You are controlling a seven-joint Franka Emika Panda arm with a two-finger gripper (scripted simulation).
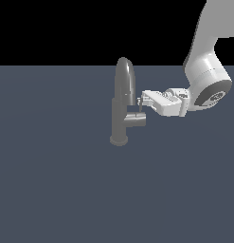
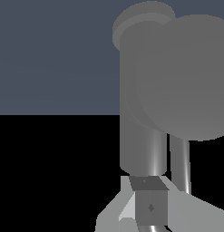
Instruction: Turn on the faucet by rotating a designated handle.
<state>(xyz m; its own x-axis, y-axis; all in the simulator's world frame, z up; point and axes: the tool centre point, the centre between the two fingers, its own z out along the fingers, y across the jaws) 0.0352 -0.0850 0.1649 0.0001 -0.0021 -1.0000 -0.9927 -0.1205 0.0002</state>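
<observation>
In the wrist view my hand [image 2: 152,213] fills the low middle of the frame, very close to the camera. One dark grey pad [image 2: 150,203] shows there, and a thin shiny rod, the handle [image 2: 180,163], runs up just beside it. I cannot tell if my fingers are apart or pressed on the rod, because the rest of them is cut off.

In the exterior view, my hand [image 1: 141,103] sits a bit right of the middle of the frame. It reaches toward the frame's left, right up to the faucet [image 1: 123,102]. The handle [image 1: 139,110] is the little stick standing on the short side stub, and my fingertips are touching it or nearly so.

To do this well, I think I should have the stick between my fingers, then push it around slowly in a curve. If I pull straight, it may slip out.

Farther back is the tall bent spout and the flat dark counter [image 1: 52,190].
</observation>
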